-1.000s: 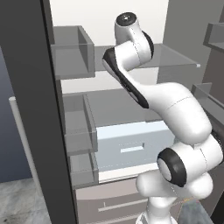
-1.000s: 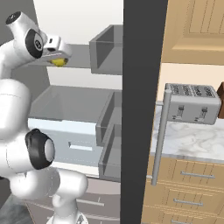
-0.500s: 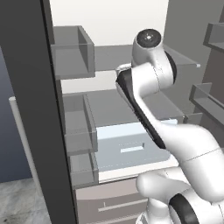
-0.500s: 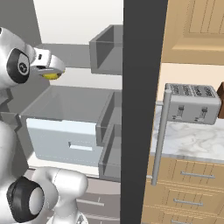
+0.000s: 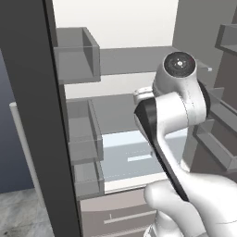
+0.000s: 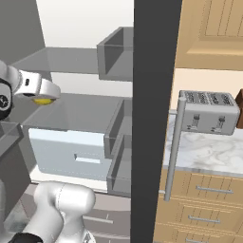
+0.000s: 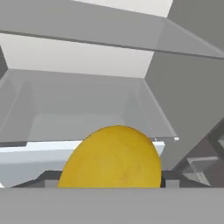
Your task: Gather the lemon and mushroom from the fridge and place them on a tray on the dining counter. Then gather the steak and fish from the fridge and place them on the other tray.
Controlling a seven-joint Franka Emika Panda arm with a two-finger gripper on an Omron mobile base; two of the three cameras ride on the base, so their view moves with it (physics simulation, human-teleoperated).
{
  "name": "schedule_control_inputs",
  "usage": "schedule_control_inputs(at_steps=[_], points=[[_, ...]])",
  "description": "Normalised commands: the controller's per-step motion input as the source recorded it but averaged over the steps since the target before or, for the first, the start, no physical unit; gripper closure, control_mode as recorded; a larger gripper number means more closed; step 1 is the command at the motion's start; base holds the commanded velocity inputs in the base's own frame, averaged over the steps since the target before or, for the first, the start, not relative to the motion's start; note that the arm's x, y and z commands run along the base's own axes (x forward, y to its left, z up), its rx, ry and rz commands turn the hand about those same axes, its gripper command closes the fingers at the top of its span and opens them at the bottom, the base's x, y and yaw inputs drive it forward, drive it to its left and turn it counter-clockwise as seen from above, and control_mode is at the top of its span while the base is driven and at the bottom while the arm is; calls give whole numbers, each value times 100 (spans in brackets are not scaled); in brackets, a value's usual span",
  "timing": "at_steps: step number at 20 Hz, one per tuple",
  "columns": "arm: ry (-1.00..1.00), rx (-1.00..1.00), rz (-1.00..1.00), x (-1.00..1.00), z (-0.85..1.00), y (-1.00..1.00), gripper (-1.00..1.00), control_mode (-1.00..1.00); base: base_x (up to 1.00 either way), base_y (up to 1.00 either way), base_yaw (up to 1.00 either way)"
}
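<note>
Hand view: lemon (image 7: 113, 157) gripped in hand (image 6: 42, 97)

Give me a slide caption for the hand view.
End effector holding the lemon in front of the open fridge, above its pale drawer.

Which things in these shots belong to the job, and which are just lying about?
Job:
- lemon, held in the gripper
- fridge, door open

Lying about:
- toaster
- wooden drawers
- fridge drawer
</note>
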Motion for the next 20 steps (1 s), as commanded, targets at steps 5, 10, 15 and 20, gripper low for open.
schedule_control_inputs(at_steps=[5, 10, 15, 20], points=[[6, -5, 0, -44, -43, 0, 100, -100, 0, 0, 0], [0, -5, 4, -21, -36, 14, 100, 100, -10, 3, 1], [0, 0, 0, 0, 0, 0, 100, 100, -92, 0, -3], [0, 0, 0, 0, 0, 0, 100, 100, -100, 0, -22]])
